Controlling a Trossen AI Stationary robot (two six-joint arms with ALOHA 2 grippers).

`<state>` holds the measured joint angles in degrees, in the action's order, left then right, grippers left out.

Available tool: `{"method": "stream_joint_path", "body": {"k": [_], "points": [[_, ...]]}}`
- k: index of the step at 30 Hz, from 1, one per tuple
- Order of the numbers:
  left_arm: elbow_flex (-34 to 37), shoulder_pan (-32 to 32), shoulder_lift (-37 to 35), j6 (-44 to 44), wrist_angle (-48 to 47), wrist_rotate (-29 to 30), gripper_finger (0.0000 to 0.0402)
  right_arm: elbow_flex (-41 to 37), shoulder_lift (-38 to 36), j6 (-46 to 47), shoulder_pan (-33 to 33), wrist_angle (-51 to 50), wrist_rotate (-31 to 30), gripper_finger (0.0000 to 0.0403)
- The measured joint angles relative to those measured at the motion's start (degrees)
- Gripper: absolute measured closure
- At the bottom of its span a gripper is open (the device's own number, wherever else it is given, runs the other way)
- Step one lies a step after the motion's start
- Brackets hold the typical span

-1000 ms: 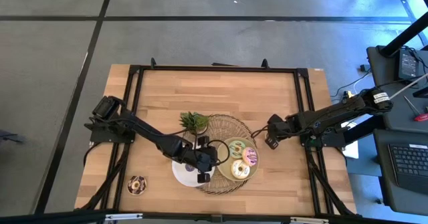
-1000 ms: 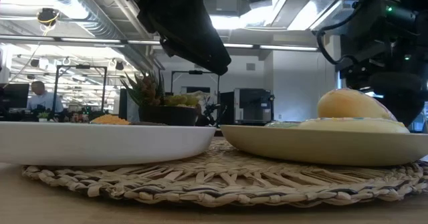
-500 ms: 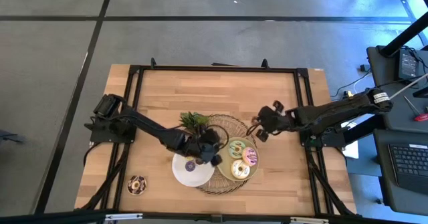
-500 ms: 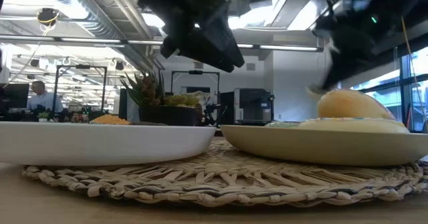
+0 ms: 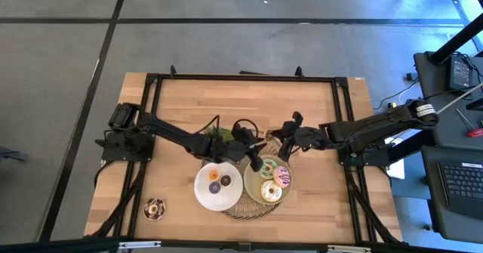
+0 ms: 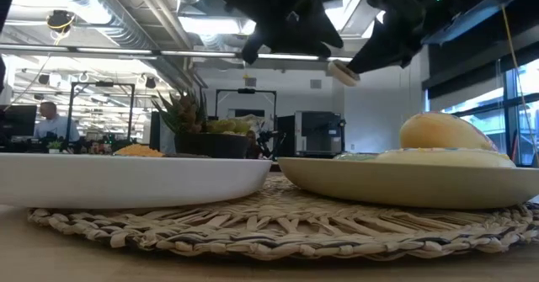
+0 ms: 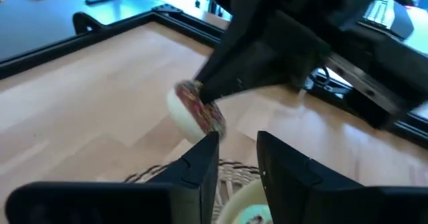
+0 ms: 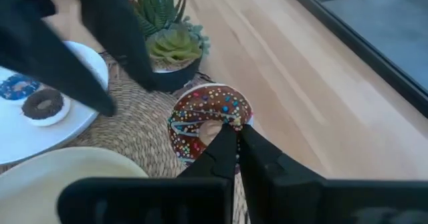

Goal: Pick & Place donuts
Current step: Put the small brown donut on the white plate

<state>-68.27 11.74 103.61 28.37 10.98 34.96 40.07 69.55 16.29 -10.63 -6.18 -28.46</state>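
Note:
My right gripper (image 8: 231, 132) is shut on a chocolate donut with coloured sprinkles (image 8: 208, 121), above the woven mat (image 5: 243, 206) near the small potted plant (image 5: 219, 134). My left gripper (image 7: 237, 144) is open and empty, facing that donut (image 7: 198, 109) from close by. Orange (image 5: 213, 177), brown (image 5: 225, 180) and purple (image 5: 214, 189) mini donuts lie flat on the white plate (image 5: 204, 196). Green (image 5: 266, 166), pink (image 5: 282, 177) and white-yellow (image 5: 271, 191) donuts lie on the pale-green plate (image 5: 251, 183). Another chocolate donut (image 5: 155, 208) lies on the table near its left near corner. My right gripper pinches the chocolate donut between its two fingers at the ring next to the hole (image 8: 226, 120). The donut is lifted clear of the mat and tilted, frosted face toward the wrist camera. In the low view it hangs at the fingers' free end (image 6: 343, 71).
The two plates sit side by side on the round woven mat, with the plant at the mat's far left side. Both grippers stand close together above the mat's far part. Bare wood lies along the table's far side (image 5: 249, 102) and right near corner.
My left gripper has left the white plate, rising and moving toward the far right, over the mat. The orange and brown mini donuts now show on the white plate where it stood. My right gripper has moved toward the table's left and slightly far, ending close to the left gripper.

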Motion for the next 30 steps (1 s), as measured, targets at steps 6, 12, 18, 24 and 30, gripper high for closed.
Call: {"method": "stream_joint_path", "body": {"k": [6,12,18,24,30], "points": [[0.0,-1.1,0.0,0.9,-0.2,-0.1,0.0304,0.0,1.4,-1.6,0.0,3.5,2.1,0.0387],[0.0,-1.3,0.0,0.9,-0.9,-0.2,0.0308,0.0,1.6,-2.0,0.0,4.3,2.7,0.0387],[0.0,-1.3,0.0,1.0,-3.3,1.0,0.0308,0.0,1.6,-2.3,0.0,4.7,3.1,0.0387],[0.0,-1.3,0.0,0.7,-3.1,1.4,0.0311,0.0,1.6,-2.2,0.0,4.7,3.1,0.0387],[0.0,-1.3,0.0,-2.4,-3.1,1.2,0.0305,0.0,1.6,-2.5,0.0,4.4,3.1,0.0387]]}}
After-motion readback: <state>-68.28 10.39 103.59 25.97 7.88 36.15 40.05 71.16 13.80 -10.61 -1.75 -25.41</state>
